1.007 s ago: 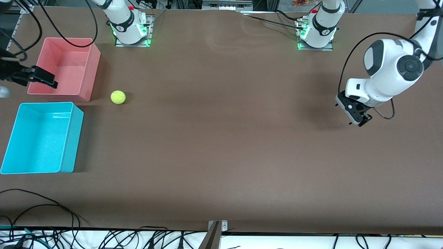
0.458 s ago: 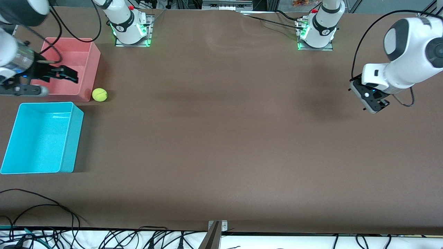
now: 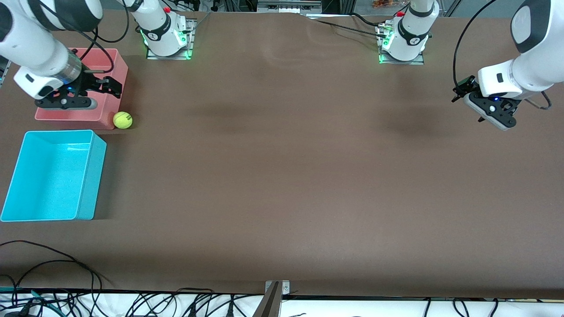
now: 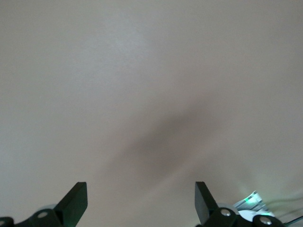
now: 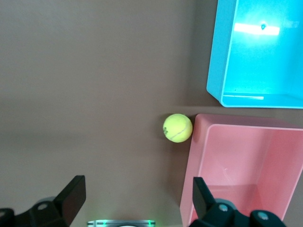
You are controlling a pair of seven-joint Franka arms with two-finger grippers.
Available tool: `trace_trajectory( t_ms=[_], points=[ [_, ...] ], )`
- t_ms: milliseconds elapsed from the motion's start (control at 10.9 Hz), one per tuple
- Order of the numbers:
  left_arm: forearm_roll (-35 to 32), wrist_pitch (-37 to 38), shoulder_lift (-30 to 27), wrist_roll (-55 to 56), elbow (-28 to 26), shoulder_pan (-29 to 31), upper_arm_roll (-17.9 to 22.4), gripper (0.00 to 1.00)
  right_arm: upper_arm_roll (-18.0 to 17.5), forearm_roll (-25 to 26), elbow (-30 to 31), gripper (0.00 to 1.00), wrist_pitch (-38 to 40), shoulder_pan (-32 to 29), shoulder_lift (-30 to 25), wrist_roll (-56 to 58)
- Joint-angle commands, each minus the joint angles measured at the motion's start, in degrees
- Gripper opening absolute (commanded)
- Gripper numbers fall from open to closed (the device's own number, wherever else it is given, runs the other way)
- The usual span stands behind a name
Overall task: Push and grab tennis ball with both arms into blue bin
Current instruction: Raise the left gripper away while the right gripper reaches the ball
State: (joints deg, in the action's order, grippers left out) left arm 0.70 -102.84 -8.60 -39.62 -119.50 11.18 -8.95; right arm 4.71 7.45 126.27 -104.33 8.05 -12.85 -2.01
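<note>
The tennis ball [image 3: 122, 120] lies on the brown table [image 3: 282, 176], touching the outer corner of the pink bin [image 3: 115, 61] at the corner nearest the front camera; in the right wrist view the ball [image 5: 177, 127] sits against that same rounded corner of the pink bin [image 5: 246, 165], with the blue bin [image 5: 215, 71] close by but apart from it. The blue bin [image 3: 90, 176] stands nearer to the front camera than the pink one, at the right arm's end of the table, with a narrow strip of bare table between the two tubs. The right gripper [image 3: 105, 84] hangs over the pink bin, by the wall next to the ball, and its two black fingers [image 5: 71, 196] are spread wide with nothing between them (the ball shows in the gap, down on the table). The right arm [image 3: 39, 48] reaches in from the table's edge over that bin. The left gripper [image 3: 471, 94] hangs over bare table at the left arm's end, well apart from the ball and both bins; its fingers [image 4: 75, 198] are likewise parted and empty, and the left wrist view shows only plain table surface with a soft shadow between them.
</note>
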Motion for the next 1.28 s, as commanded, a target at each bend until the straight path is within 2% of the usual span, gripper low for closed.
trace_trajectory(
  t_ms=[0, 366, 641, 824, 1007, 1190],
  points=[
    [0.88, 5.96, -0.28, 8.93, 4.87, -1.07, 1.21, 1.0, -0.05, 3.1, 2.5, 1.0, -2.29, 0.04, 3.33, 0.85],
    [1.05, 16.15, -0.37, 18.6, 13.13, -2.3, 1.21, 1.0, -0.14, 3.27, 2.05, 1.0, -2.72, 0.13, 12.05, 2.27],
    [1.23, 24.67, -0.28, 22.9, 20.24, -3.35, 1.13, 1.0, -0.14, 8.79, 2.4, 1.0, -10.09, 0.13, 18.28, 2.09],
    [1.23, 30.65, 0.24, 25.55, 25.61, -4.23, 1.21, 1.0, 0.13, 9.07, 4.06, 0.97, -11.95, -0.14, 20.75, 1.39],
    [1.23, 31.91, 0.6, 28.62, 27.12, -4.94, 0.78, 1.0, 0.65, 9.07, 7.3, 0.94, -14.4, -0.49, 21.55, 1.13],
    [1.32, 31.91, 0.25, 29.34, 27.21, -4.85, 0.78, 1.0, 2.23, 9.25, 11.61, 0.97, -19.92, -0.49, 21.9, 1.21]
  ],
)
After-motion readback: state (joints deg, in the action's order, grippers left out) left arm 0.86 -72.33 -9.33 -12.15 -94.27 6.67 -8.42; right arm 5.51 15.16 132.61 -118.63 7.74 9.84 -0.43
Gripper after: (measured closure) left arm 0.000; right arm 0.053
